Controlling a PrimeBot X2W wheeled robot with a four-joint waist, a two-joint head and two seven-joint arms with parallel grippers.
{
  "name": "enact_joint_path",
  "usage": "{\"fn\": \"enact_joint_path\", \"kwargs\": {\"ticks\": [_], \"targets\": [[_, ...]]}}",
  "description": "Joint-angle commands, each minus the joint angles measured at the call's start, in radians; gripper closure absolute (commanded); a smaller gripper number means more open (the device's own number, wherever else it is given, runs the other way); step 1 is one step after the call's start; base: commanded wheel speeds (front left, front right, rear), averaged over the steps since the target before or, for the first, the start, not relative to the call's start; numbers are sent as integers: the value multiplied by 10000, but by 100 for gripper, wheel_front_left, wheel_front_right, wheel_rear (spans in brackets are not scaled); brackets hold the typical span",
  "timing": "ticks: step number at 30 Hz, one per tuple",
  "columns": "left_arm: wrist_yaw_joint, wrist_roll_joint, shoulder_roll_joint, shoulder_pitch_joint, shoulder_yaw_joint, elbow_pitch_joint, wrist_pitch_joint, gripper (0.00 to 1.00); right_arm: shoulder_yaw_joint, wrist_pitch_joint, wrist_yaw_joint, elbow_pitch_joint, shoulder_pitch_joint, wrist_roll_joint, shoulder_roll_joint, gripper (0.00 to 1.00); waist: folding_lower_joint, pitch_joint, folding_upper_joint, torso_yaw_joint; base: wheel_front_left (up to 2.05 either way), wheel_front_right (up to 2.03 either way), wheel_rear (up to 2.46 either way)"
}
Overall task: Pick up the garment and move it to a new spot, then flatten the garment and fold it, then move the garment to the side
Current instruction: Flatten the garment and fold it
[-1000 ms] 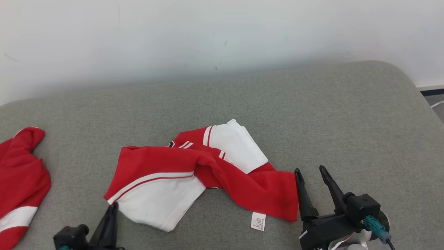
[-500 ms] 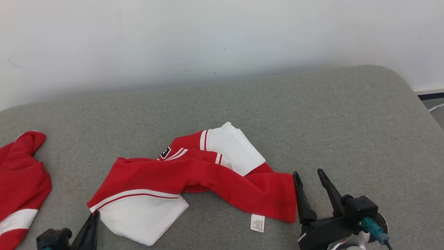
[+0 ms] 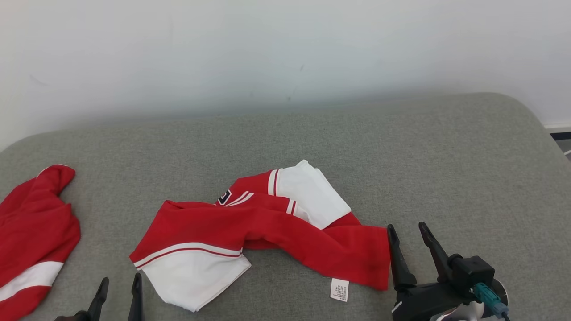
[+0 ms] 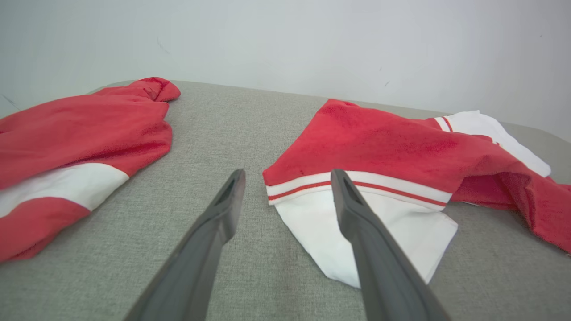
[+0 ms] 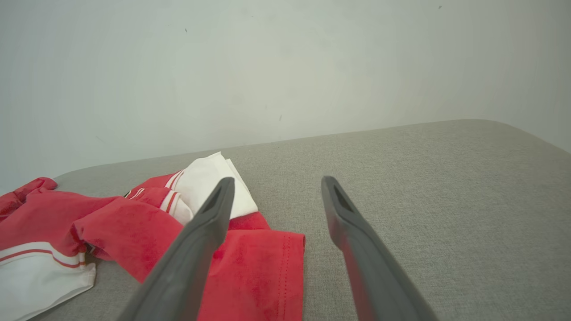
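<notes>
- Red knit cloth with a broad white band, a second garment (image 3: 35, 227), lies rumpled at the far left of the grey woven cushion (image 3: 446, 169). Its upper end is bunched into a rounded tip.
- Next comes the left gripper (image 3: 121, 278), low in the head view. Its two dark tapered fingers are spread apart with nothing between them. The inner finger stands just beside the white corner of the task's garment, and in the left wrist view it crosses over that white panel. I cannot tell whether it touches.
- The garment (image 3: 267, 227) sits crumpled in the middle of the cushion. It is soft matte red fabric with white panels edged by thin red and white stripes. One angular white panel lies flat at its lower left and another is folded over at the top. A thick red fold runs down to the right and ends in a straight stitched hem.
- A small white rectangular care label (image 3: 339, 290), printed with fine text, lies flat on the cushion just below that hem.
- The right gripper (image 3: 407, 226) has its fingers parted and empty. Its left finger is right at the hem's edge and the other is over bare cushion.
- A pale smooth wall (image 3: 285, 53) with a few faint marks runs behind.
</notes>
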Motion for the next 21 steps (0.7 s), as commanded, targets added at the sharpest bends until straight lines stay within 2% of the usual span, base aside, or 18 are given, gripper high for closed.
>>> {"fn": "enact_joint_path", "kwargs": {"ticks": [1,14,21], "targets": [[106,-31,-121,319,116,-305,-93,0,-82,-32,4,4,89,-130,-7,0,1,-83,0,107,0,0,0],[517,483,-882,1404,1397,-3137,-137,0,-555,-31,6,-37,327,-445,-5,0,1,-195,0,213,0,0,0],[677,1140,-981,1738,1573,-3359,-138,0,-536,-31,4,-27,429,-525,-7,0,1,-308,0,120,0,0,0]]}}
